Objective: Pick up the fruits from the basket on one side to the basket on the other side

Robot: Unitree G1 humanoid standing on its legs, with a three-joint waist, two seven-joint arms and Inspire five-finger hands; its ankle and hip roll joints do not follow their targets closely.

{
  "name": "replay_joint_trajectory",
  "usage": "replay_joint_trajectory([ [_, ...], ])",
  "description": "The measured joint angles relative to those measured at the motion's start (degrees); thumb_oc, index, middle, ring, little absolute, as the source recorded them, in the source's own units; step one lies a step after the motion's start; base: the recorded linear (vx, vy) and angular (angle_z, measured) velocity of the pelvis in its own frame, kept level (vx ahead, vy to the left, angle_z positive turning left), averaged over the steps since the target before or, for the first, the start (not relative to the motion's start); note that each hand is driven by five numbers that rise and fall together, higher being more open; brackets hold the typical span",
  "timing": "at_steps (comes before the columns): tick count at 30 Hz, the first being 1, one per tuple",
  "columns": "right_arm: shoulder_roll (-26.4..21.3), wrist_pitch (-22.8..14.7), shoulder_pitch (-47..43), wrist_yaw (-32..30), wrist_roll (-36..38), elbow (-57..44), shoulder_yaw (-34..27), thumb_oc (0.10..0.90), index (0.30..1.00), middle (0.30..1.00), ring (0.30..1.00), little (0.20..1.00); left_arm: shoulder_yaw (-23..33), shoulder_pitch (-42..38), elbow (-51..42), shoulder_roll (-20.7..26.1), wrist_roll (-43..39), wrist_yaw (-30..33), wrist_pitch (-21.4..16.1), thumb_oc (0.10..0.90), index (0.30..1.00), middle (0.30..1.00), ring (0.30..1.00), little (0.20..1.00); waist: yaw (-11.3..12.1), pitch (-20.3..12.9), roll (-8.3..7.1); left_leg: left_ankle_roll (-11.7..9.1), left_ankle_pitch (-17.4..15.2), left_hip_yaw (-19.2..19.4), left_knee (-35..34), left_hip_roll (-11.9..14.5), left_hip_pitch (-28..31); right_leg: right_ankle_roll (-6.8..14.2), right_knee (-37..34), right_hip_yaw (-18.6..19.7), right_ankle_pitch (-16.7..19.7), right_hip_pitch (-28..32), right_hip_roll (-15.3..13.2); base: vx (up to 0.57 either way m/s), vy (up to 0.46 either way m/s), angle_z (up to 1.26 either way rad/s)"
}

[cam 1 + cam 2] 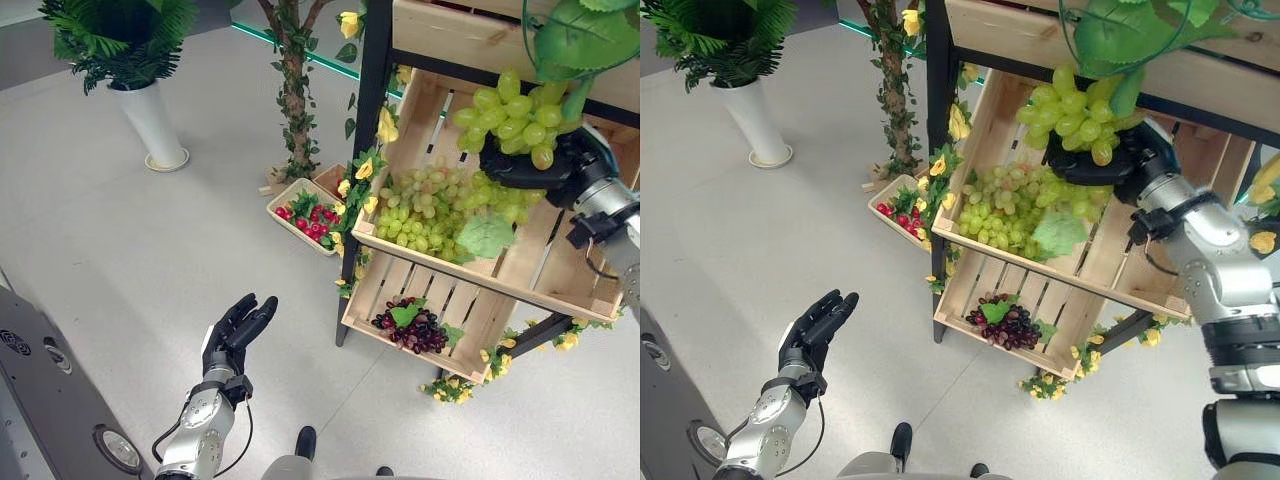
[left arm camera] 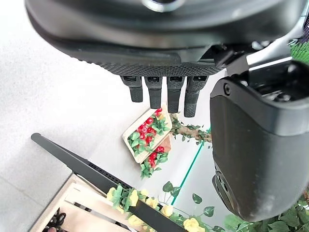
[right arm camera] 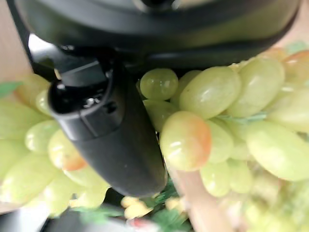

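Note:
A bunch of green grapes [image 1: 512,118] is held up above the upper wooden crate [image 1: 545,285], with my right hand [image 1: 530,168] curled under and around it. In the right wrist view the thumb [image 3: 111,140] presses against the grapes [image 3: 212,106]. More green grapes [image 1: 430,208] with a leaf lie piled in that crate. The lower crate [image 1: 378,285] holds a dark purple bunch [image 1: 412,327]. A small tray of red fruits [image 1: 308,216] sits on the floor to the left of the stand. My left hand [image 1: 236,330] hovers over the floor, fingers [image 2: 164,94] straight, holding nothing.
The crates sit tilted on a black-framed stand [image 1: 366,130] trimmed with yellow flowers. An artificial tree trunk [image 1: 293,100] rises just left of it. A fern in a white vase [image 1: 152,125] stands at the far left. A grey machine [image 1: 45,400] fills the lower left corner.

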Motion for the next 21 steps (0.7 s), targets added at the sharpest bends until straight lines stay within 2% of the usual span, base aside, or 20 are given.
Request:
replay_joint_trajectory([
  [2,-0.53,0.00,-0.67,-1.30,-2.23,0.88,0.45,0.400,0.300,0.300,0.300,0.300,-0.10,-0.04,0.00,0.00,-0.06,-0.03,0.00,0.800,0.900,0.900,0.900,0.900,0.17,-0.09,-0.14,-0.28,0.18,-0.07,0.01,-0.06,-0.04,-0.06,0.00,-0.11,-0.08,-0.01,0.14,0.00,0.000,0.00],
  [7,-1.30,0.14,-6.79,-1.70,-8.35,8.31,7.21,0.400,0.300,0.300,0.300,0.300,-1.26,-0.23,0.01,0.21,-1.06,0.00,-0.02,0.800,0.900,0.900,0.900,0.900,0.30,-0.16,-0.22,-0.36,0.25,-0.19,0.01,-0.03,-0.06,-0.09,-0.01,-0.30,-0.18,0.02,0.20,0.00,0.001,0.01],
  [13,-1.31,1.81,-6.83,-1.70,-11.85,15.20,11.26,0.400,0.300,0.300,0.300,0.300,-1.20,-0.25,0.97,0.24,-1.09,0.32,-0.02,0.800,0.900,0.900,0.900,0.900,0.54,-0.22,-0.27,-0.42,0.29,-1.05,0.01,-0.11,-0.11,-0.13,-0.01,-1.19,-0.35,0.36,0.18,-0.01,-0.004,0.07],
  [21,-1.31,3.36,-6.87,-1.58,-21.54,21.42,15.57,0.400,0.300,0.300,0.300,0.300,-2.18,-0.89,0.98,0.24,-1.09,0.99,-0.02,0.800,0.900,0.900,0.900,0.900,0.60,-0.27,-0.18,-0.48,0.34,-1.37,0.02,-0.12,-0.10,-0.16,-0.01,-1.46,-0.43,0.50,0.19,0.00,0.001,0.01],
])
